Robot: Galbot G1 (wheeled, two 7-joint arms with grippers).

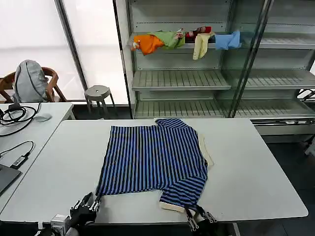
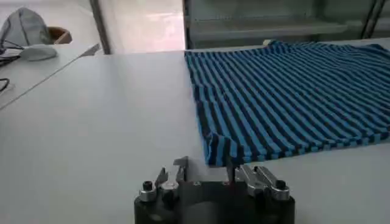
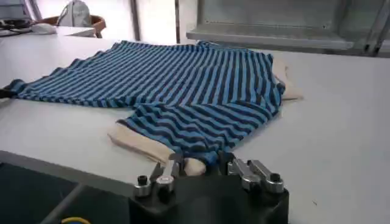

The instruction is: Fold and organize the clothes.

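Striped shirt [image 1: 152, 160] lies flat, partly folded, mid white desk [image 1: 256, 167]. Left hand [image 1: 84, 209] at desk's near edge, fingers [image 2: 180, 168] apart, just short of shirt's near-left hem corner, holding nothing. Right hand [image 1: 199, 219] at near edge by cream-trimmed sleeve [image 3: 143, 143], fingers spread, tips w/ sleeve cuff between them, not clamped.

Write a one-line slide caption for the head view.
Both grippers, left and right, open at the striped shirt's near edge.
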